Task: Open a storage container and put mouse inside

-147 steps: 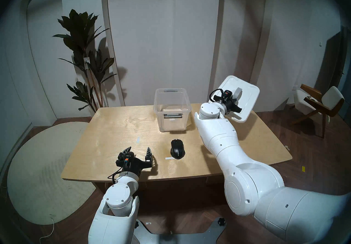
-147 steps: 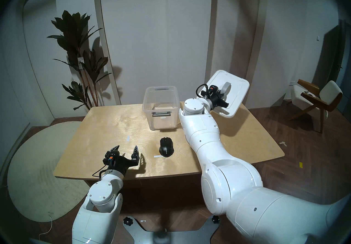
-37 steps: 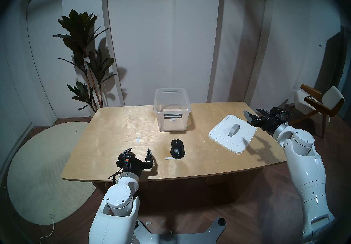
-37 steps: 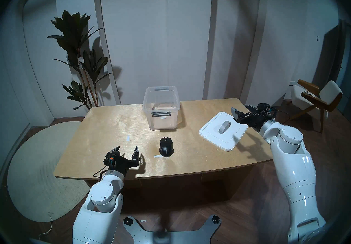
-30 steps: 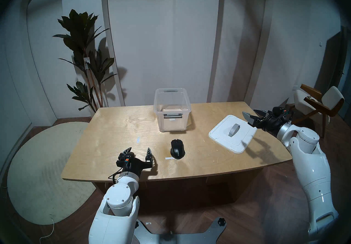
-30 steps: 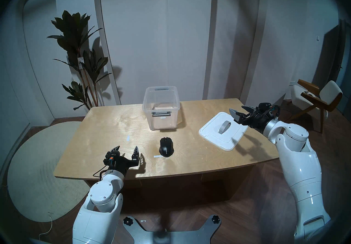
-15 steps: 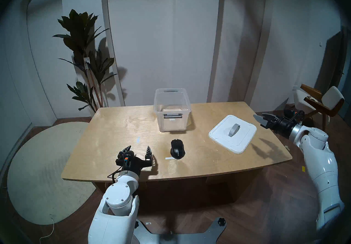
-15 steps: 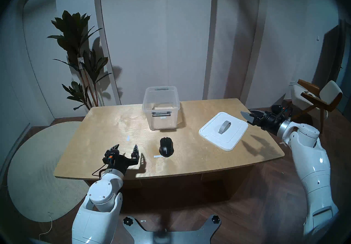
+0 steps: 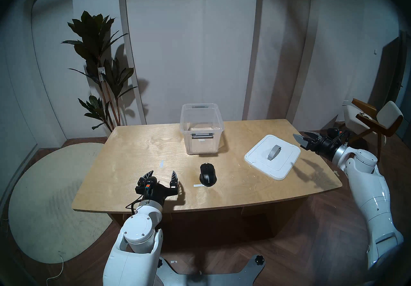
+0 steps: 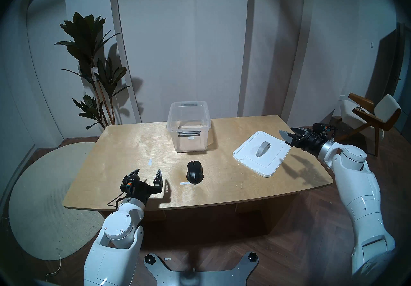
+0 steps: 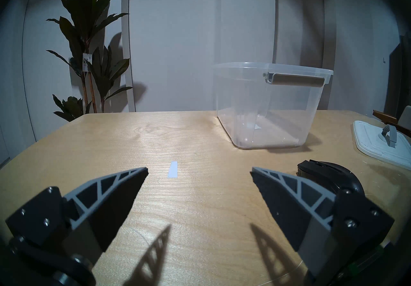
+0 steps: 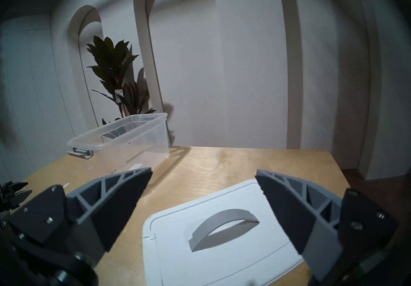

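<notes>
The storage container point(image 9: 201, 131) stands open and empty at the table's far middle, grey latch facing me; it also shows in the left wrist view point(image 11: 266, 105) and the right wrist view point(image 12: 124, 143). Its white lid point(image 9: 272, 156) with a grey strap handle point(image 9: 273, 151) lies flat on the table's right side, seen close in the right wrist view point(image 12: 222, 243). The black mouse point(image 9: 207, 174) sits on the table in front of the container. My left gripper point(image 9: 162, 175) is open and empty, left of the mouse. My right gripper point(image 9: 304, 138) is open and empty, just beyond the lid's far right corner.
The wooden table point(image 9: 138, 163) has small white tape strips point(image 9: 162, 163) on it, one beside the mouse. A tall potted plant point(image 9: 100, 74) stands behind the table's left corner. A wooden chair point(image 9: 375, 121) is at the far right. A round pale rug point(image 9: 51, 201) lies on the floor left.
My right arm set the lid down on the table's right side, let go, and drew back to the right; in the last half second it edged back toward the lid. The left arm barely moved.
</notes>
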